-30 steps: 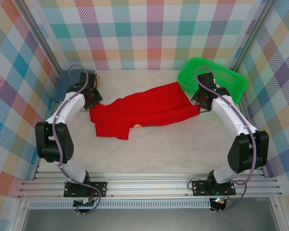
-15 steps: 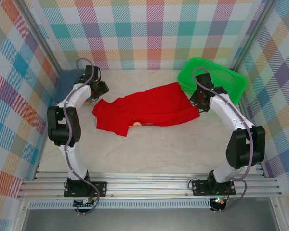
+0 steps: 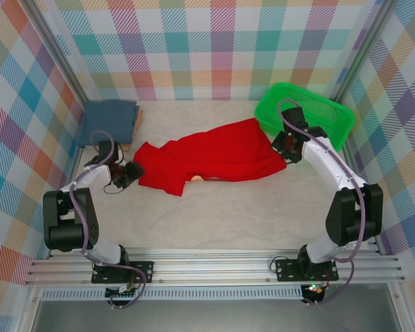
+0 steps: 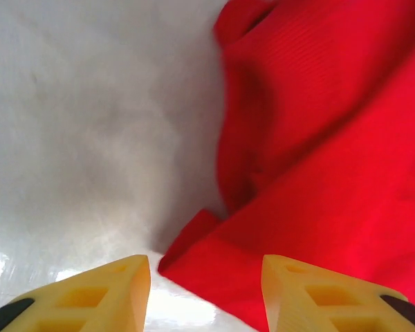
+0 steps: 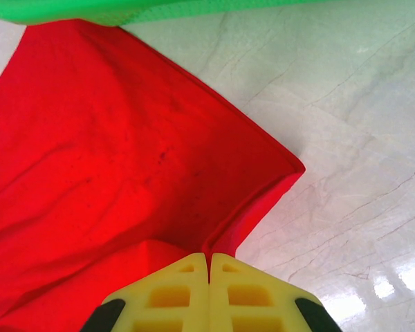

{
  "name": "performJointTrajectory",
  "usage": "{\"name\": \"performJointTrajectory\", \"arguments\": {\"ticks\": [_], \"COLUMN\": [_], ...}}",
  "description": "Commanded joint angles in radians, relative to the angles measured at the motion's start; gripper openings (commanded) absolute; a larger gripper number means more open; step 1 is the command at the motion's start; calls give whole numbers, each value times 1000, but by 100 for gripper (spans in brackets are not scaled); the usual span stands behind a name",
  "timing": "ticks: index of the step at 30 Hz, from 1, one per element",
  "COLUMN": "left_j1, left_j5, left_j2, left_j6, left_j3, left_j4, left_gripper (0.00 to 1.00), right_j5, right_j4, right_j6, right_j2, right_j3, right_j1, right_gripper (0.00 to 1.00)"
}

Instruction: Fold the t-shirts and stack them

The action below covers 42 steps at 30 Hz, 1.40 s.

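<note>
Red t-shirt [image 3: 214,155] lies crumpled across the desk [image 3: 214,214].
Right claw [image 5: 209,259] closed, pinching its right edge near the green basket [image 3: 311,114]; left claw [image 3: 128,174] part-open, empty, beside the left edge.

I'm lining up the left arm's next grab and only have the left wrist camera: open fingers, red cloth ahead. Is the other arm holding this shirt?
Observer: Yes. The right gripper is shut on a fold at the right edge of the red shirt.
Operator: Is there a second shirt?
Observer: A blue shirt lies in a neat rectangle at the far left corner of the table, apart from the red one.
Operator: Anything crowding the right side?
Observer: A green basket stands at the far right; the red shirt's far corner reaches it.
</note>
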Motion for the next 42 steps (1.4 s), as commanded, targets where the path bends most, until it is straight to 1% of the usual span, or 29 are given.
{"name": "performJointTrajectory", "arguments": {"ticks": [1,3,6,8,10,14,16,20,24,28,31,35,37,39,41,42], "left_j1": [10,10,9,8,3,-6,-14,-42,-102,-163,-173,-175,-175,-174,-170,-154], "left_j5": [145,143,134,171,189,135,89,9,-69,-161,-178,-152,-126,-133,-193,-212], "left_j2": [46,88,105,118,128,72,10,-102,-162,-299,-393,-437,-433,-399,-330,-284], "left_j6": [87,94,83,70,65,43,1,-125,-276,-497,-589,-623,-637,-628,-585,-554], "left_j3": [18,20,2,5,18,28,24,28,47,11,-11,-55,-97,-124,-127,-127], "left_j4": [134,144,193,207,187,120,67,-83,-291,-446,-557,-626,-599,-552,-514,-483], "left_gripper": [46,46,46,40,29,11,6,0,0,0,0,0,0,0,9,13], "right_j5": [-23,-24,-30,-31,-26,-25,-19,-1,12,25,24,11,6,4,2,-1], "right_j4": [-9,-8,-13,-13,-14,-8,-6,-9,-9,-8,-3,6,9,6,7,6], "right_j6": [3,7,12,14,16,22,23,26,11,-9,-24,-28,-31,-34,-34,-33], "right_j2": [-31,-36,-39,-41,-41,-38,-33,-21,-9,-1,9,16,22,28,34,36], "right_j3": [-21,-29,-30,-31,-32,-34,-31,-20,-8,2,11,12,13,13,10,9], "right_j1": [-3,-3,-3,-3,-3,-3,-3,-3,-2,-1,-1,-1,0,0,0,0], "right_gripper": [0,0,0,0,0,0,0,0,0,0,0,0,0,0,0,0]}}
